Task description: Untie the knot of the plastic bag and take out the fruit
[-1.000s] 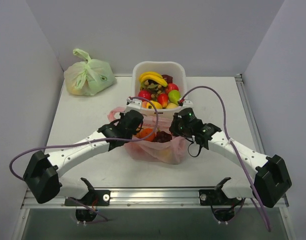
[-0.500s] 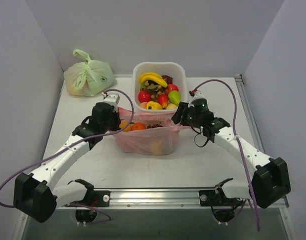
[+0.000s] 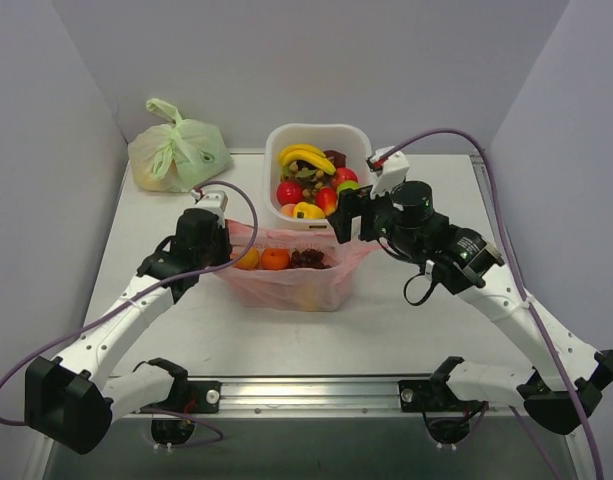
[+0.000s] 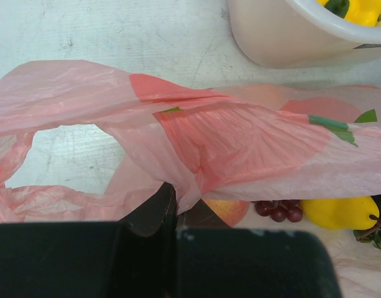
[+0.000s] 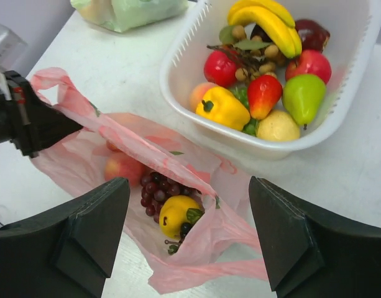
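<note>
The worktop [image 3: 426, 300] carries, at its middle, the pink plastic bag [image 3: 286, 285], lying just in front of the white basket [image 3: 316, 130] of mixed fruit; a pale green bag [image 3: 181, 152] sits well apart at the far left corner. The left pincer [image 4: 171, 202] is clenched on the film at the pink bag's left edge, beside one free handle loop [image 5: 53, 84]. The right pincer [image 3: 346, 218] hangs above the bag's right side with its jaws spread and nothing between them. No knot shows, and the mouth gapes, so the tie appears to be undone. The fruit lies inside: a grape bunch [image 5: 159, 186], a yellow fruit [image 5: 178, 214], a pinkish fruit [image 5: 125, 167] and an orange [image 3: 276, 258]. Hazards, as judged: with only one side held, the loose right flap may fold over the mouth. A pull by the left arm could drag or tip the bag and send round pieces rolling. A descending right pincer may nip the film together with a fruit, and so stretch or tear the thin plastic.
</note>
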